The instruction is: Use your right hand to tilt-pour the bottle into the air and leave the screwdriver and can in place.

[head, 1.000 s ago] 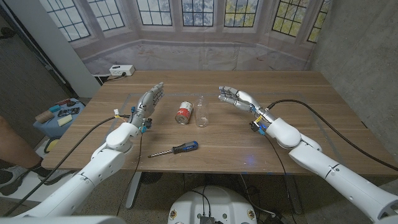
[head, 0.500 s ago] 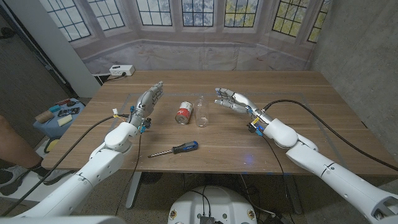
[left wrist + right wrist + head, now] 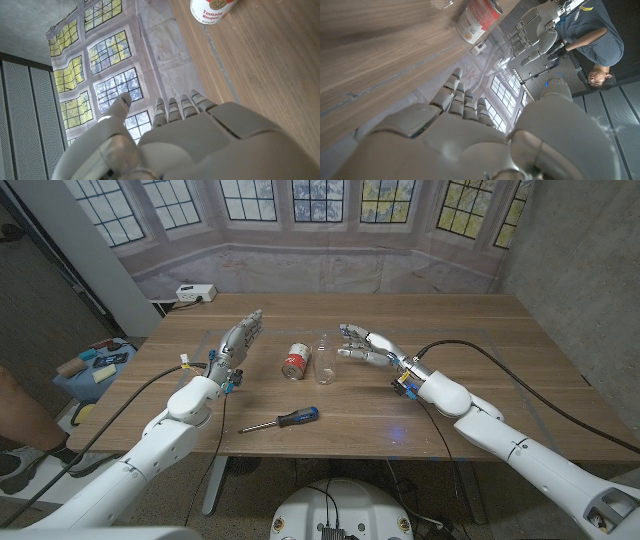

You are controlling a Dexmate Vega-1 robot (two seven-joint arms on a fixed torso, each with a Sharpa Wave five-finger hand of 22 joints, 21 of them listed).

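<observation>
Right hand (image 3: 362,345) empty, fingers spread, near the clear bottle (image 3: 324,359) at tabletop (image 3: 470,330) centre | wrap it squarely before tilting | avoid the can (image 3: 296,361) beside it, screwdriver (image 3: 283,420) near front edge.

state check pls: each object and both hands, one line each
bottle: clear, upright on the table, not gripped
can: on its side, left of the bottle, untouched
screwdriver: flat on the table near the front edge, untouched
right hand: fingers apart, holds nothing, just right of the bottle
left hand: fingers straight, holds nothing, left of the can
</observation>
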